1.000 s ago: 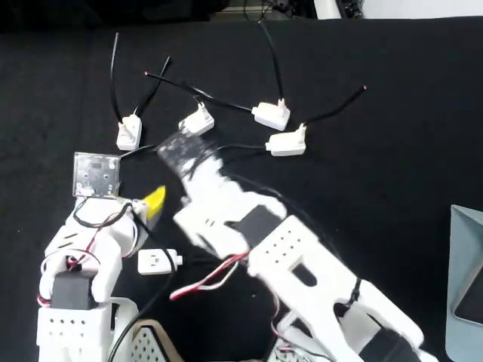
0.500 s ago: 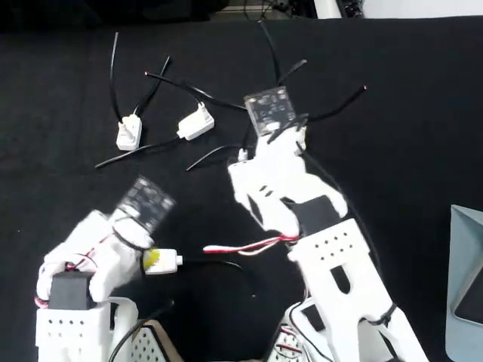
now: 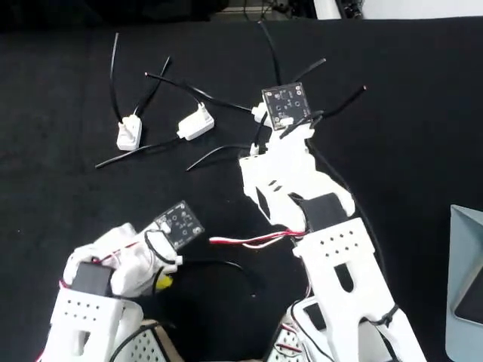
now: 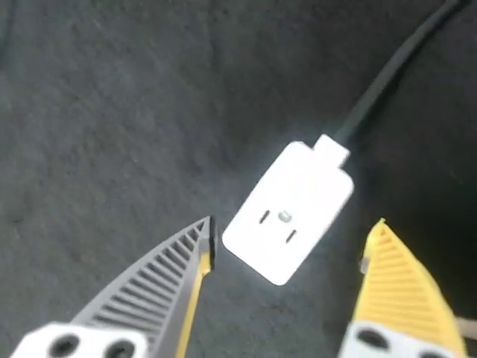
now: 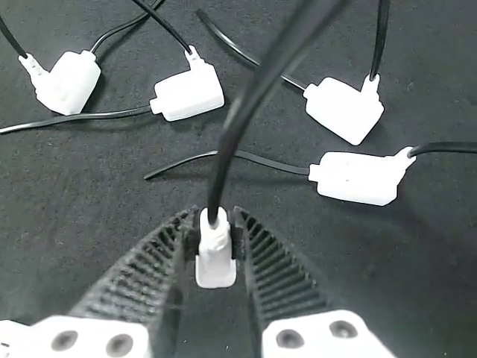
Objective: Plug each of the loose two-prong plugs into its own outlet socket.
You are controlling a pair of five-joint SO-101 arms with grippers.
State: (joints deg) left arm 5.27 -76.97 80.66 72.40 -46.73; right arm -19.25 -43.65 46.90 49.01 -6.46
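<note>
While both white arms stood over the black tabletop [image 3: 407, 151], the high view showed the left arm [image 3: 113, 271] low at the near-left corner. The right arm [image 3: 302, 196] stretched up the middle toward a scatter of thin black cords. Left of the right arm lay two white corded plugs on the cloth, the far-left white plug [image 3: 129, 133] and the second white plug [image 3: 195, 123]. They were near each other but apart.

From the left wrist view, a white rectangular outlet socket [image 4: 287, 212] lay flat on the tabletop, face up, showing two slots and a small round hole. A black cord left its far end. The left hand [image 4: 294, 224] was open, with its grey ribbed finger [image 4: 160, 276] on one side of the socket and its yellow finger [image 4: 391, 283] on the other. The socket sat between the two tips, and dark cloth showed between each tip and the socket's edge.

From the right wrist view, the right hand [image 5: 215, 224] was closed on a small white plug body [image 5: 215, 261], pinched between its two dark ribbed fingers. A thick black cord [image 5: 253, 97] rose from that plug toward the camera. The held plug was clear of the tabletop. Beyond the fingers, four white plugs lay on the cloth. The far-left and second plugs were on one side of the cord. The third white plug [image 5: 344, 108] and the fourth white plug [image 5: 359, 177] were on the other, close together but not touching.
</note>
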